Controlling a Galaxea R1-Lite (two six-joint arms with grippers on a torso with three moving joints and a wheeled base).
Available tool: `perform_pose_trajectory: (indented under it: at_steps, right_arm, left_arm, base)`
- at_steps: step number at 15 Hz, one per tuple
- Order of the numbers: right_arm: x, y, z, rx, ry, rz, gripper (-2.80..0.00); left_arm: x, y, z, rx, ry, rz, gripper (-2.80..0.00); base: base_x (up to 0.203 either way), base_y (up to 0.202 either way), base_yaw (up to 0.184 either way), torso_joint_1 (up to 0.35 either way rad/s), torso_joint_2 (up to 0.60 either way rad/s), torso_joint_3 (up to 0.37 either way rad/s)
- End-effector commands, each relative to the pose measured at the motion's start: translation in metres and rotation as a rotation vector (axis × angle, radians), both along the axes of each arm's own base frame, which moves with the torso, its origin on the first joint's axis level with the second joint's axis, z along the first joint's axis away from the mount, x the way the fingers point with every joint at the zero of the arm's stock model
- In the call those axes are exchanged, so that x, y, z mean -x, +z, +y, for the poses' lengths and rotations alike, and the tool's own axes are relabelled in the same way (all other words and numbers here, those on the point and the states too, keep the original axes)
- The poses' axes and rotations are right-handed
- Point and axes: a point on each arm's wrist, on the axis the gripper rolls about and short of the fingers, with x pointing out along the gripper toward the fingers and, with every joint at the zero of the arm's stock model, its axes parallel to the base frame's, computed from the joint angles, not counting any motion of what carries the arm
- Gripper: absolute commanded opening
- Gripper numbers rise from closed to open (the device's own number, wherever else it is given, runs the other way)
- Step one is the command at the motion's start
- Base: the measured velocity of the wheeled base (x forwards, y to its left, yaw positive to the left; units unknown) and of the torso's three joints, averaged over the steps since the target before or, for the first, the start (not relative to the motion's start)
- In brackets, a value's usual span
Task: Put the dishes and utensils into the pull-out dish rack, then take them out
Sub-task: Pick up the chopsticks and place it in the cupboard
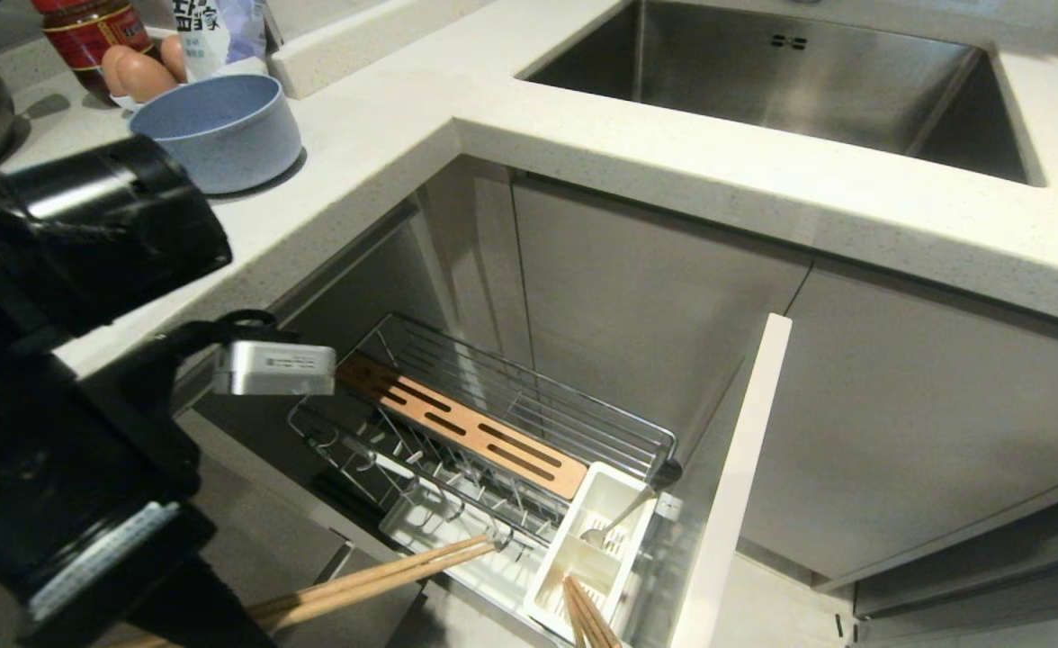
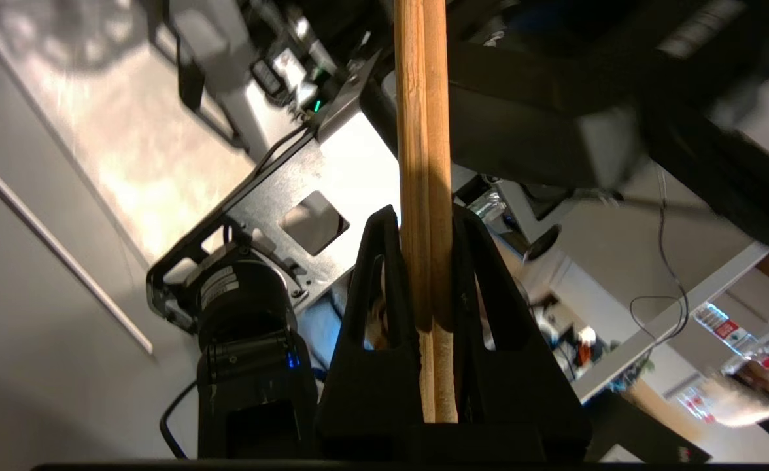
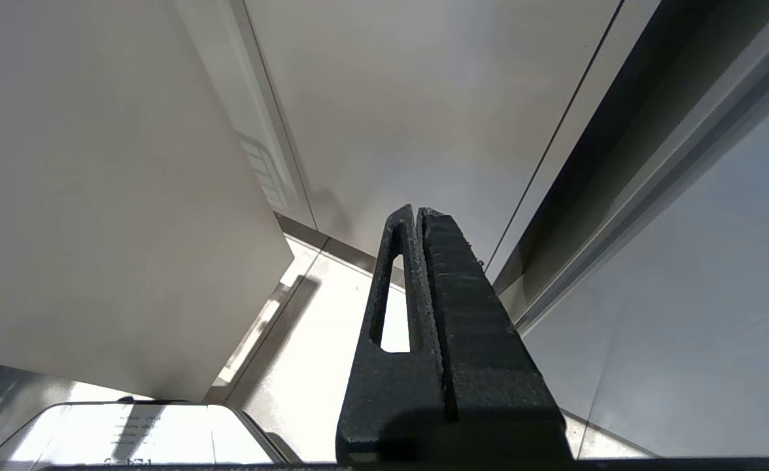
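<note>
My left gripper (image 2: 426, 216) is shut on a pair of light-wood chopsticks (image 2: 424, 131), which run straight out between its black fingers (image 2: 378, 275). In the head view these chopsticks (image 1: 376, 580) slant up from the bottom left, tips at the near rim of the pull-out dish rack (image 1: 511, 396); the gripper itself is hidden behind the black left arm (image 1: 70, 360). The white caddy (image 1: 596, 540) holds a silver spoon (image 1: 619, 520) and more wooden sticks (image 1: 587, 616). A light-blue bowl (image 1: 223, 130) sits on the counter. My right gripper (image 3: 417, 212) is shut and empty beside grey cabinet fronts.
The steel sink (image 1: 781, 81) is set in the white counter (image 1: 583, 162) above the rack. The rack's pale cabinet front (image 1: 736, 486) juts out on its right. A sauce jar (image 1: 88, 31), eggs (image 1: 138, 72) and a packet stand behind the bowl.
</note>
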Motion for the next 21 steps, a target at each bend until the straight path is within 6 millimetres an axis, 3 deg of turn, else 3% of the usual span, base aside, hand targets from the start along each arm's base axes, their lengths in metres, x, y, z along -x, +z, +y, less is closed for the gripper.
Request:
perform_pose_trajectory:
  at_steps: [1,5,13,21]
  right_arm:
    - [0.000,0.000,0.000,0.000,0.000,0.000,-2.80]
    - [0.000,0.000,0.000,0.000,0.000,0.000,-2.80]
    - [0.000,0.000,0.000,0.000,0.000,0.000,-2.80]
    - [0.000,0.000,0.000,0.000,0.000,0.000,-2.80]
  left_arm:
    - [-0.015,-0.022,-0.028,-0.076,0.020,0.059,-2.80]
    - [-0.029,-0.047,-0.055,-0.178,0.074,0.044,-2.80]
    - [-0.051,-0.080,-0.083,-0.239,0.057,0.092,-2.80]
    - [-0.075,-0.100,-0.107,-0.252,0.059,0.066,-2.80]
  base:
    - [0.000,0.000,0.000,0.000,0.00,0.000]
    - [0.000,0.000,0.000,0.000,0.00,0.000]
    - [0.000,0.000,0.000,0.000,0.00,0.000]
    - [0.000,0.000,0.000,0.000,0.00,0.000]
